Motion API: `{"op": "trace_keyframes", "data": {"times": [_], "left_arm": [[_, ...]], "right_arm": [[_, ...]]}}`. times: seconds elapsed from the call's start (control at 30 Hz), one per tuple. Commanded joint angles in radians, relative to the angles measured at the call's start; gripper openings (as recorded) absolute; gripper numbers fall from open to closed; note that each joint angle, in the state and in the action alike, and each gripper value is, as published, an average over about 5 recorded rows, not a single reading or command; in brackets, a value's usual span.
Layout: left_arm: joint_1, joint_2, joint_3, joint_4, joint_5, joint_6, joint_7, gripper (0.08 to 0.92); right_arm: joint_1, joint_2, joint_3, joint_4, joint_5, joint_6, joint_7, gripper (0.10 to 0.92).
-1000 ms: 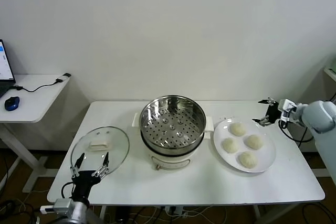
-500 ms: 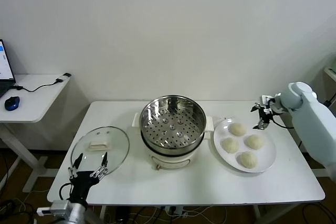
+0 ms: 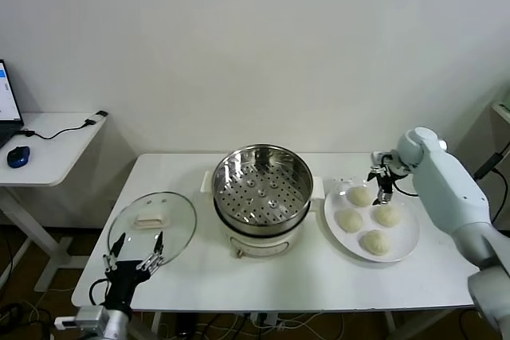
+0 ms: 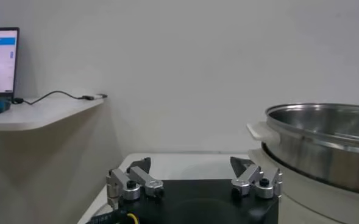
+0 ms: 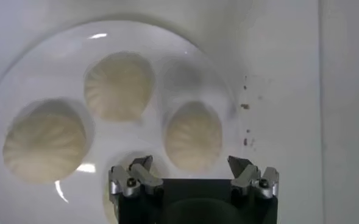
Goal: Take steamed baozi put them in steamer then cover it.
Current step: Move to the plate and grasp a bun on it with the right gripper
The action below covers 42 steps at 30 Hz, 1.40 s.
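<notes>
- Nothing loaded yet: steamer (image 3: 262, 189) empty at the middle of the desk (image 3: 311, 276).
- All 4 baozi (image 3: 360, 196) on the white plate (image 3: 405, 240), right of the steamer.
- Right gripper (image 3: 380, 181) spread above the plate's far buns, pinching nothing.
- Glass cover (image 3: 153, 226) flat on the desk, left of the steamer.
- Left gripper (image 3: 135, 251) spread, idle near the cover.
- Left to do: 4 transfers, then covering.

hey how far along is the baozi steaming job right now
Nothing is done yet: the steamer is empty and all four baozi sit on the plate. The open right gripper hovers over them. Left: loading, then fitting the lid by the left gripper.
</notes>
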Motion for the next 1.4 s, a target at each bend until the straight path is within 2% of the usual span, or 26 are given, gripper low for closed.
{"op": "trace_keyframes", "data": {"times": [0.03, 0.33, 0.9, 1.17, 1.4], "left_arm": [[0.003, 0.003, 0.000, 0.000, -0.001, -0.005, 0.001, 0.823], [0.003, 0.002, 0.003, 0.002, -0.001, -0.007, 0.001, 0.823], [0.005, 0.002, 0.005, 0.007, 0.000, -0.011, 0.001, 0.823], [0.003, 0.002, 0.006, 0.008, 0.000, -0.010, 0.001, 0.823], [0.002, 0.005, 0.007, 0.011, 0.001, -0.008, 0.002, 0.823]], "right_arm": [[0.020, 0.061, 0.029, -0.105, -0.078, 0.033, 0.031, 0.823], [0.015, 0.072, 0.063, -0.140, -0.132, 0.041, 0.083, 0.823], [0.014, 0.082, 0.069, -0.152, -0.113, 0.042, 0.113, 0.820], [0.015, 0.075, 0.069, -0.153, -0.088, 0.042, 0.102, 0.681], [0.053, 0.027, 0.052, -0.073, 0.024, 0.025, 0.016, 0.670]]}}
